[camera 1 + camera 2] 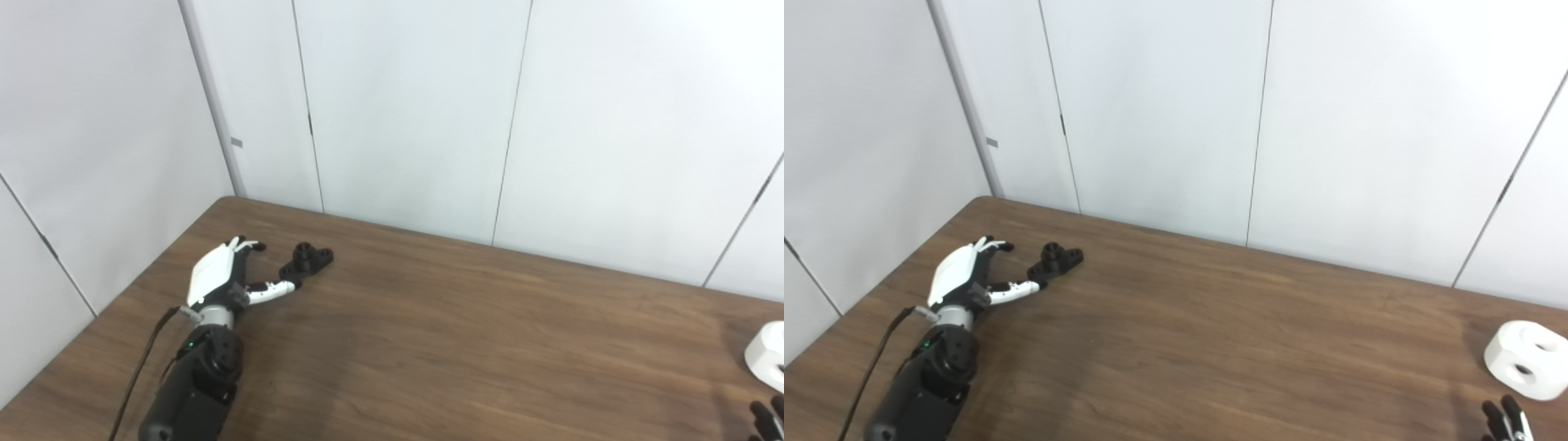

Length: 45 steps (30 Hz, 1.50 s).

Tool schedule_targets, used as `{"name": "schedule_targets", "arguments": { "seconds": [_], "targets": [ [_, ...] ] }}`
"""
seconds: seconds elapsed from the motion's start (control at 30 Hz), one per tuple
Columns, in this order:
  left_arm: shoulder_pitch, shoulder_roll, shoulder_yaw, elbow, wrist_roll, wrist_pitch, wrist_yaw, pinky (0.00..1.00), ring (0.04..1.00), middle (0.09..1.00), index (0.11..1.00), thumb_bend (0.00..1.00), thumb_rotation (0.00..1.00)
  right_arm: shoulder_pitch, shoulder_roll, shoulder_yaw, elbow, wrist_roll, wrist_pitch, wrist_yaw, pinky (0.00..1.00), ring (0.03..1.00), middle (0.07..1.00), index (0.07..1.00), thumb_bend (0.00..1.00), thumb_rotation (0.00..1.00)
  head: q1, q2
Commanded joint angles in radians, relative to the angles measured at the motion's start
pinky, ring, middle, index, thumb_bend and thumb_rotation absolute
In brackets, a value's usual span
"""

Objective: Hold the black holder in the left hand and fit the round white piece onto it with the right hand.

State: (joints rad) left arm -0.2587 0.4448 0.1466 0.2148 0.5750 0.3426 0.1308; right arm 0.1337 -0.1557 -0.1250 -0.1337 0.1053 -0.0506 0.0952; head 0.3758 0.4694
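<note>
The black holder (307, 260) lies flat on the brown table (459, 331) near its far left corner. My left hand (226, 272) rests just left of the holder, open, fingers spread, and its thumb tip touches or nearly touches the holder's near end. The round white piece (1526, 359), with round holes in its sides, sits at the table's right edge. Only the dark fingertips of my right hand (1505, 419) show at the bottom right corner, a little nearer than the white piece and apart from it.
White wall panels (404, 110) rise close behind the table's far edge and along its left side. A black cable (138, 367) runs beside my left forearm.
</note>
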Motion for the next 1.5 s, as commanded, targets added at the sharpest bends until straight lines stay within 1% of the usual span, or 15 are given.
{"name": "schedule_targets", "arguments": {
  "seconds": [0.0, 0.13, 0.23, 0.37, 0.5, 0.63, 0.77, 0.83, 0.97, 1.1, 1.23, 1.27, 1.47],
  "targets": [
    [-0.056, 0.043, -0.006, 0.002, 0.005, -0.019, 0.032, 1.0, 1.0, 0.986, 0.829, 0.88, 0.43, 0.027, 0.019, 0.006, 0.02, -0.001, -0.007, -0.011, 1.0, 1.0, 0.953, 1.0, 0.79, 1.0, -0.001, 0.001],
    [-0.102, 0.037, -0.03, 0.062, 0.004, -0.015, 0.044, 1.0, 1.0, 0.986, 0.809, 0.9, 0.43, 0.028, 0.016, 0.01, 0.019, 0.003, -0.011, -0.001, 1.0, 0.996, 0.948, 1.0, 0.77, 1.0, -0.004, 0.004],
    [-0.132, 0.032, -0.047, 0.106, 0.001, -0.018, 0.053, 1.0, 1.0, 0.988, 0.804, 0.91, 0.44, 0.027, 0.005, 0.017, 0.017, 0.016, -0.009, 0.019, 1.0, 1.0, 0.993, 1.0, 0.76, 1.0, -0.007, 0.004],
    [-0.159, 0.024, -0.061, 0.141, -0.01, -0.021, 0.059, 1.0, 1.0, 0.993, 0.804, 0.9, 0.44, 0.025, 0.008, 0.019, 0.013, 0.02, -0.004, 0.014, 1.0, 1.0, 1.0, 1.0, 0.74, 1.0, -0.009, 0.003],
    [-0.183, 0.02, -0.079, 0.176, -0.021, -0.028, 0.071, 1.0, 1.0, 0.995, 0.797, 0.89, 0.42, 0.023, 0.013, 0.016, 0.009, 0.029, 0.001, 0.009, 1.0, 1.0, 1.0, 1.0, 0.74, 1.0, -0.013, 0.007],
    [-0.202, 0.02, -0.095, 0.203, -0.028, -0.021, 0.079, 1.0, 1.0, 1.0, 0.789, 0.88, 0.4, 0.024, 0.016, 0.018, 0.003, 0.02, -0.001, 0.002, 1.0, 1.0, 1.0, 1.0, 0.73, 1.0, -0.013, 0.007],
    [-0.212, 0.021, -0.106, 0.217, -0.034, -0.014, 0.083, 1.0, 1.0, 0.999, 0.78, 0.88, 0.4, 0.026, 0.015, 0.019, -0.007, 0.022, 0.015, 0.002, 1.0, 1.0, 1.0, 1.0, 0.72, 1.0, -0.014, 0.01],
    [-0.215, 0.021, -0.107, 0.222, -0.036, -0.013, 0.087, 1.0, 1.0, 0.997, 0.773, 0.87, 0.39, 0.027, 0.015, 0.018, -0.011, 0.023, 0.02, 0.002, 1.0, 1.0, 1.0, 1.0, 0.73, 1.0, -0.014, 0.01],
    [-0.215, 0.021, -0.112, 0.223, -0.033, -0.005, 0.092, 1.0, 1.0, 0.996, 0.76, 0.87, 0.38, 0.025, 0.013, 0.016, -0.006, 0.023, 0.008, 0.002, 1.0, 1.0, 1.0, 1.0, 0.71, 1.0, -0.006, 0.013],
    [-0.21, 0.021, -0.114, 0.22, -0.032, -0.001, 0.097, 1.0, 1.0, 0.991, 0.747, 0.87, 0.37, 0.024, 0.01, 0.016, -0.002, 0.022, 0.013, 0.003, 1.0, 1.0, 1.0, 1.0, 0.7, 1.0, -0.003, 0.014],
    [-0.202, 0.024, -0.116, 0.208, -0.028, 0.029, 0.086, 1.0, 1.0, 0.989, 0.745, 0.86, 0.36, 0.023, 0.011, 0.015, -0.002, 0.027, 0.016, 0.004, 1.0, 1.0, 1.0, 1.0, 0.7, 1.0, -0.003, 0.014],
    [-0.201, 0.026, -0.117, 0.208, -0.027, 0.033, 0.087, 1.0, 1.0, 0.985, 0.737, 0.85, 0.34, 0.023, 0.01, 0.016, -0.001, 0.027, 0.015, 0.005, 1.0, 1.0, 1.0, 1.0, 0.7, 1.0, -0.003, 0.014],
    [-0.191, 0.037, -0.121, 0.2, -0.025, 0.043, 0.088, 1.0, 1.0, 0.979, 0.72, 0.83, 0.31, 0.024, 0.011, 0.014, -0.009, 0.036, 0.022, 0.006, 1.0, 1.0, 1.0, 1.0, 0.68, 1.0, 0.001, 0.02]
  ]
}}
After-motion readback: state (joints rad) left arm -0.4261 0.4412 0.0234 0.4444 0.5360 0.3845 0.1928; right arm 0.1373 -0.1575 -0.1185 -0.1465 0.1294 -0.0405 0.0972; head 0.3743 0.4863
